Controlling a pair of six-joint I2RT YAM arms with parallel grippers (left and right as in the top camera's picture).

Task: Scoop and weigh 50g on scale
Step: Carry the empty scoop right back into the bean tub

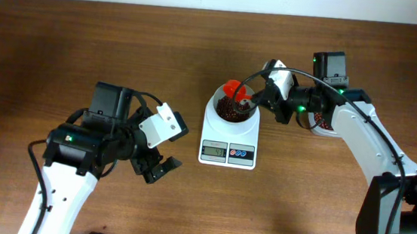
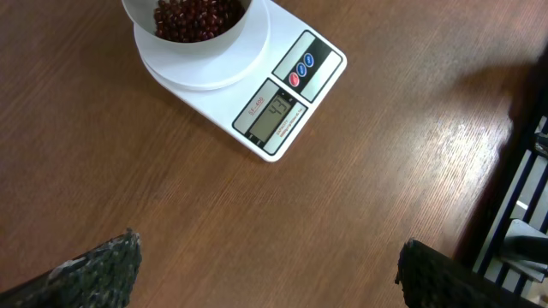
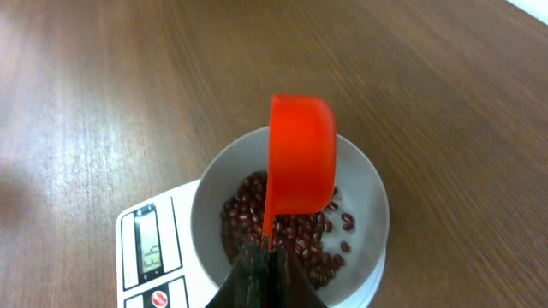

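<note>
1. Overhead: the right gripper, clamped on an orange-red plastic scoop, holds it over the small white digital scale just ahead of its fingers; this arm is nearer.
2. Left wrist: the left gripper gapes empty, with the scale well ahead.
3. Right wrist: the scoop's long axis runs straight out from the fingers, above the dark red-brown beans in the scale's bowl.

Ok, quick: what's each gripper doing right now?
Left gripper: open, holding nothing.
Right gripper: shut on the red scoop handle, with the scoop above the scale.
</note>
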